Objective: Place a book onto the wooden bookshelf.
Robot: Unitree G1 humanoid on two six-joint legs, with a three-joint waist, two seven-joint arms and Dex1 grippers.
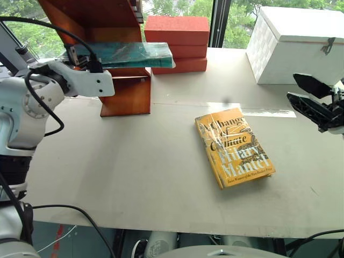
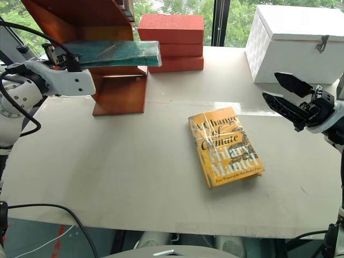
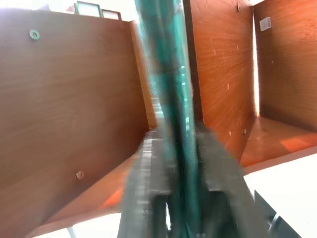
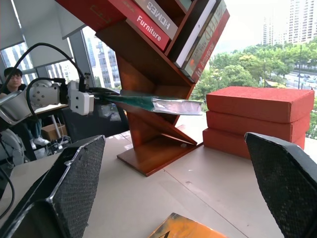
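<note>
desk [image 1: 134, 177]: pale top | bookshelf [image 1: 124, 94]: far left edge | red boxes [image 1: 177, 43]: stacked, far edge, beside bookshelf | white chest [image 1: 298, 45]: far right corner | yellow book [image 1: 234, 146]: flat, right of centre

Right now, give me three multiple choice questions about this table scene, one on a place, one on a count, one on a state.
1. Where does the yellow book lie?
A. flat on the table
B. on the white chest
C. in the bookshelf

2. How many red boxes are stacked?
A. one
B. three
C. five

3. How is the right gripper?
A. shut on a book
B. open, holding nothing
C. shut on a box

Answers: 1 A, its cover faces up on the tabletop; 2 B, three slabs show; 3 B, its fingers stand apart with only air between.
</note>
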